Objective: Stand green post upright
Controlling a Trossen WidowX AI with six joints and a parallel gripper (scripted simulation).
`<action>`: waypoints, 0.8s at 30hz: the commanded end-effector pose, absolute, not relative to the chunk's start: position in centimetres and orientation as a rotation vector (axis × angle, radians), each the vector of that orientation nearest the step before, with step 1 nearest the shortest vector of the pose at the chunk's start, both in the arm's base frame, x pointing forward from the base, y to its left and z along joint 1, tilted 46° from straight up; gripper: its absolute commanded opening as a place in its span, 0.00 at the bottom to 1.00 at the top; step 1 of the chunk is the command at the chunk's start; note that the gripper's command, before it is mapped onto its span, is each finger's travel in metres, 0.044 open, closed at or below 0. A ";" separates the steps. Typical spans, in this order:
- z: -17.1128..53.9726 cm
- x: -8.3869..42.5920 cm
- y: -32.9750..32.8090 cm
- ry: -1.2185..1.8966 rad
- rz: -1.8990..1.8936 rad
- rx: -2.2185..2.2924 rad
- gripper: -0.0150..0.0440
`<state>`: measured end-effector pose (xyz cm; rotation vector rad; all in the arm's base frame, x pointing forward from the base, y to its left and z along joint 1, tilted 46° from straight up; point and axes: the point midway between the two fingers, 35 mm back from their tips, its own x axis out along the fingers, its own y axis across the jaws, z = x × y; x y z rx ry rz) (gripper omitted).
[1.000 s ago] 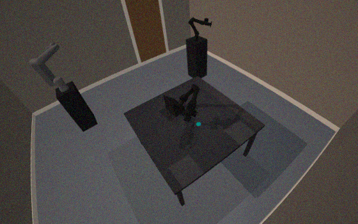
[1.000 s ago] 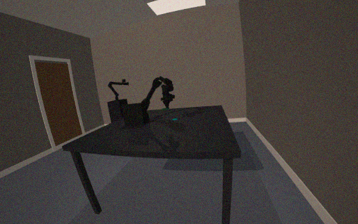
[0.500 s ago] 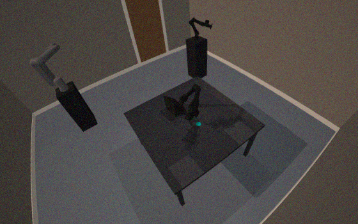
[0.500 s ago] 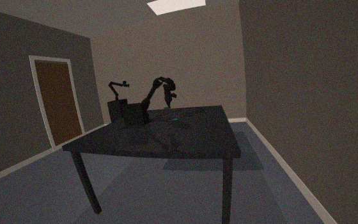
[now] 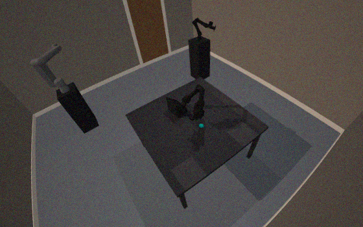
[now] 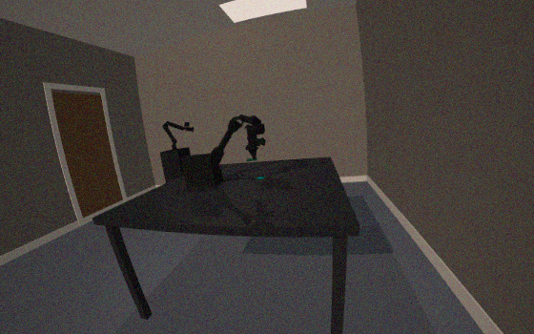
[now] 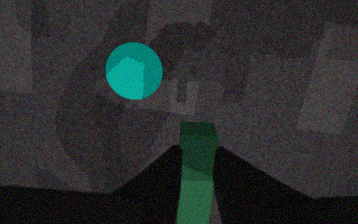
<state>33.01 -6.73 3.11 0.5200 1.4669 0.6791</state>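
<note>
Gripper [image 5: 192, 118] [image 6: 252, 158] [image 7: 196, 154], clamped on the green post [image 6: 251, 159] [image 7: 197, 165]: you see the post held above the table [image 5: 161, 130] [image 6: 237, 210], its long axis pointing down toward it; beyond its far end, to the wrist view's upper left, lies the cyan circle [image 5: 201, 125] [image 6: 260, 177] [image 7: 134, 71].

Reads as a robot lab (bare-walled): arm on dark table [image 5: 155, 143] [image 6: 237, 210], pedestal-mounted arms at its 12 and 10 o'clock from above.
</note>
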 end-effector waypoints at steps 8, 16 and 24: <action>4.7 33.6 -5.2 1.542 0.549 0.671 0.29; 5.7 33.9 -4.2 1.589 0.452 0.776 0.29; 6.8 34.1 -3.2 1.632 0.352 0.879 0.29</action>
